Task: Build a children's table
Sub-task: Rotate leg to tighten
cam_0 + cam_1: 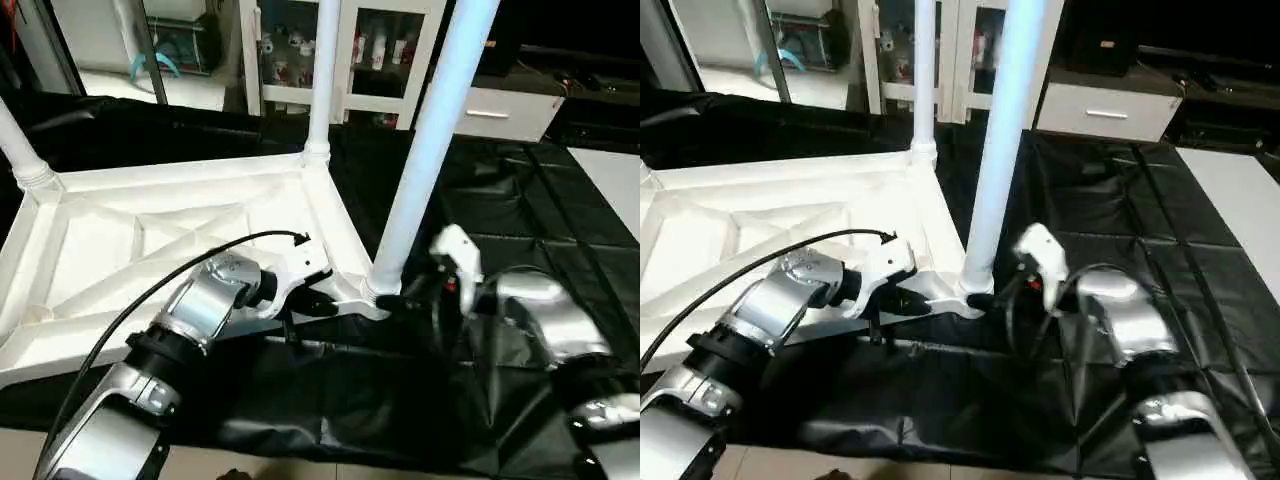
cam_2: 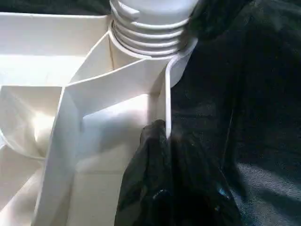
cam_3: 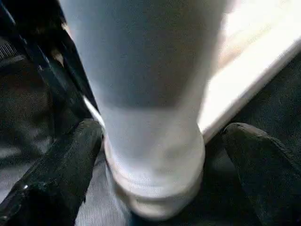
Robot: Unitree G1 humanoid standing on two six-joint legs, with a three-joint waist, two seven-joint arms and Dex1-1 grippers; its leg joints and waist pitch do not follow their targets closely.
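Note:
The white table top (image 1: 150,240) lies ribbed side up on the black-covered work table. Three white legs stand upright in its corner sockets: one at the far left (image 1: 20,150), one at the back (image 1: 320,80) and one at the near right corner (image 1: 430,150). My left gripper (image 1: 325,303) is shut on the top's thin rim just beside that near right socket (image 2: 150,33). My right gripper (image 3: 160,136) stands open around the base of the near right leg (image 3: 146,94), one finger (image 3: 70,160) close against it and the other finger (image 3: 263,160) well apart.
Black sheeting (image 1: 520,220) covers the work table to the right and front of the top. A white glass-door cabinet (image 1: 380,60) and a white drawer unit (image 1: 490,110) stand behind. A black cable (image 1: 150,290) loops over my left forearm.

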